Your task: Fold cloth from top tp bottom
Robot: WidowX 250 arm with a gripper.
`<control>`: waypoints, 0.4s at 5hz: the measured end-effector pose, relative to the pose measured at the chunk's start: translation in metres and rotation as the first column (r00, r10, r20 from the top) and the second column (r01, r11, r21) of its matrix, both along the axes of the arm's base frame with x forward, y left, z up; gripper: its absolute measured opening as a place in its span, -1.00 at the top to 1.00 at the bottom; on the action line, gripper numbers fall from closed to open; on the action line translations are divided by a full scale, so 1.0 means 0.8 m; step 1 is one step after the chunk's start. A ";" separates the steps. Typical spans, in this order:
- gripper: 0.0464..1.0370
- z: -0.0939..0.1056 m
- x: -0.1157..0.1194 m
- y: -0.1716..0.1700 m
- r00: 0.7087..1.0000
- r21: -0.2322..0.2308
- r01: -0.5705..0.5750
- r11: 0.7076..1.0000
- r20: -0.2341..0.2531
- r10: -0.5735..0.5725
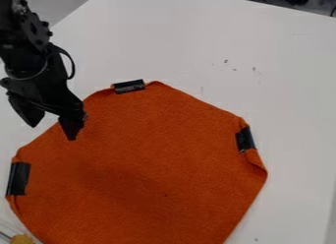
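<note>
1. On the white, smooth desk (289,90), a big orange cloth (151,164) with many sides lies spread out, low and in the middle of the view. It looks flat, with small tucks next to its black bits of tape.

2. The black, two-finger pincer (52,132) hangs at the cloth's upper left edge. Its two fingers are wide apart, and it has hold of nothing. One finger is over the cloth, and the other is over the bare desk. I can't tell if the finger over the cloth touches it.

3. Most of the cloth lies to the right of the pincer and down from it. The slanted upper left edge runs between the two fingers, so a pinch here might catch it.

4. The top black tape strip (128,86) is up and to the right of the pincer. The left black tape strip (17,179) is down and to the left. So the pincer is between them, off to one side of the top.

5. The fold looks not begun. I think the next job is to grab the upper edge and pull it down. A grab this far left could make the fold go crooked.
</note>
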State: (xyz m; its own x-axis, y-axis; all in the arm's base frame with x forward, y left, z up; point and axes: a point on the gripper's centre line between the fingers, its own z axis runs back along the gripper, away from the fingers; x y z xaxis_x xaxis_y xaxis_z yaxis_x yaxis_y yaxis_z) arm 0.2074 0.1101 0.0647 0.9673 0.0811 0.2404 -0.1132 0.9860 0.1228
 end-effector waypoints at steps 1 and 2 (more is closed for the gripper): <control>-0.93 -0.005 -0.002 -0.002 1.000 -0.011 0.003 1.000 -0.015 -0.003; -0.93 -0.011 0.011 0.001 0.998 -0.022 0.060 0.998 -0.026 -0.061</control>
State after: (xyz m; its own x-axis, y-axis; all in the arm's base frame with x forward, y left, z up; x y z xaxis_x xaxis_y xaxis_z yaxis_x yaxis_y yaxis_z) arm 0.2160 0.1106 0.0557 0.9766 0.0273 0.2131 -0.0504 0.9933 0.1039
